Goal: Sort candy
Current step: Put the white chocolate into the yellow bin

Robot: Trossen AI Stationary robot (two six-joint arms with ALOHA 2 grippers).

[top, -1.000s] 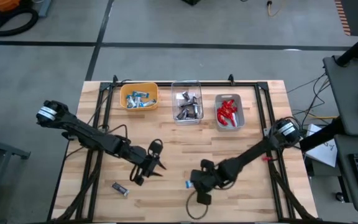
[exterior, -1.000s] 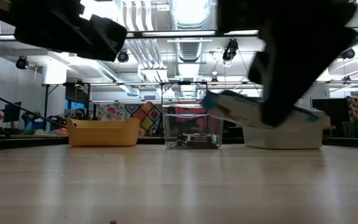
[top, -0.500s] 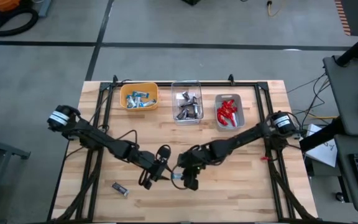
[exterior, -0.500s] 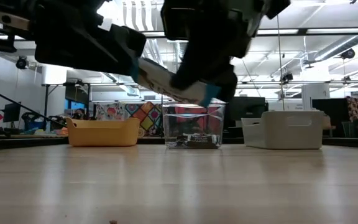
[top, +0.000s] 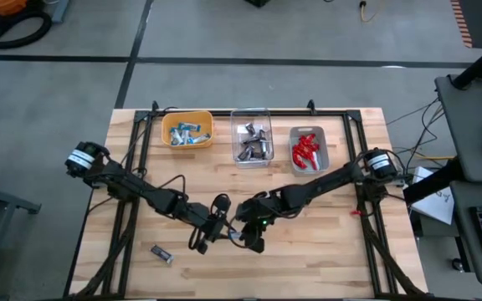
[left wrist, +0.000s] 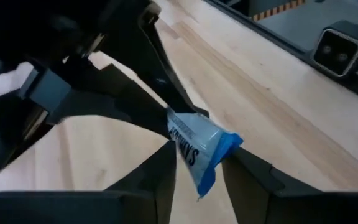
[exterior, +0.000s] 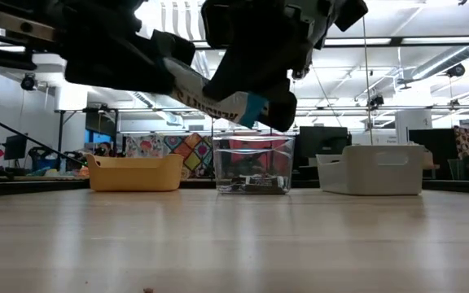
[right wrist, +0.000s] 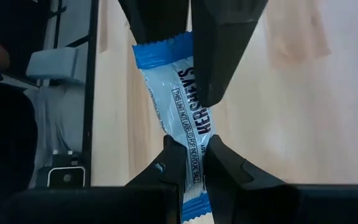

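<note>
The blue-and-white candy [right wrist: 188,118] is bridging both arms lengthwise, the right gripper [right wrist: 188,163] pinching one end while the left gripper [left wrist: 197,171] is narrowing around the other.

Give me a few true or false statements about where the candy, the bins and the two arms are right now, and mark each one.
1. The right gripper is shut on the blue-and-white candy. True.
2. The yellow bin holds red candies. False: it holds blue-and-white ones; the red candies lie in the grey bin.
3. The left gripper has the candy's other end between its jaws. True, as the left wrist view shows.
4. The held candy rests on the table. False: the low view shows it in the air above the wood.
5. A dark brown candy lies loose on the table near the left arm. True.
</note>
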